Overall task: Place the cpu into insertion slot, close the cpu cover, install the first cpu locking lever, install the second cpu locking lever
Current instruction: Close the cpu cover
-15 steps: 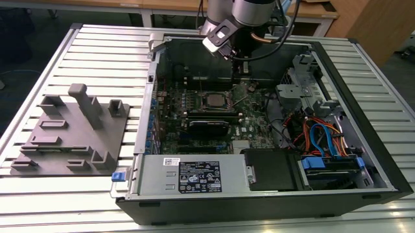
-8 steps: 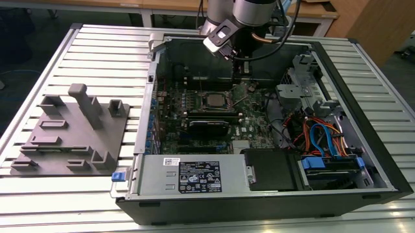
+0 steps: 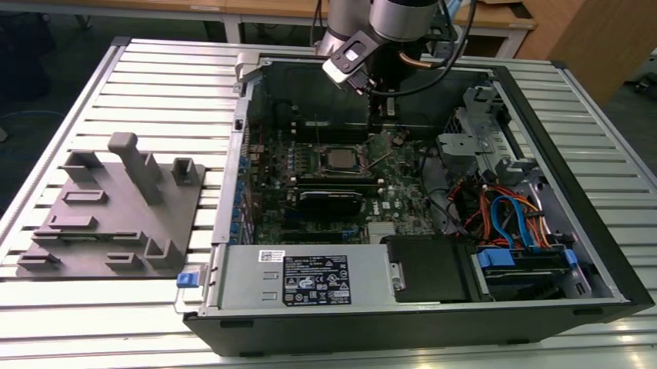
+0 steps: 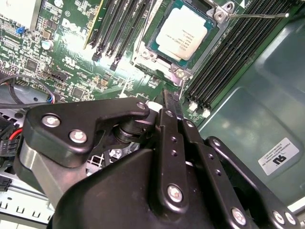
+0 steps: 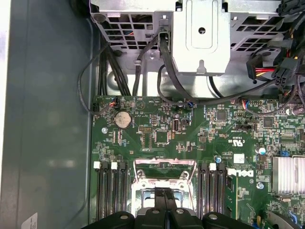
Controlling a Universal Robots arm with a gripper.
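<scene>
Hovering closed on nothing, the gripper (image 4: 171, 102) faces the cpu (image 4: 183, 32) under its cover (image 4: 162, 61) just ahead; the lever (image 4: 257, 15) stage seems current, calling for a precise push on thin wire.

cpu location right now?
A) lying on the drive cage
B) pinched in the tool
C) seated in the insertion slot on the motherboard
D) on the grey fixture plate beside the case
C: in the second wrist view the cpu lies flat, silver face up, inside the metal rim of the insertion slot, while the tool sits beside it with no chip in it.
</scene>
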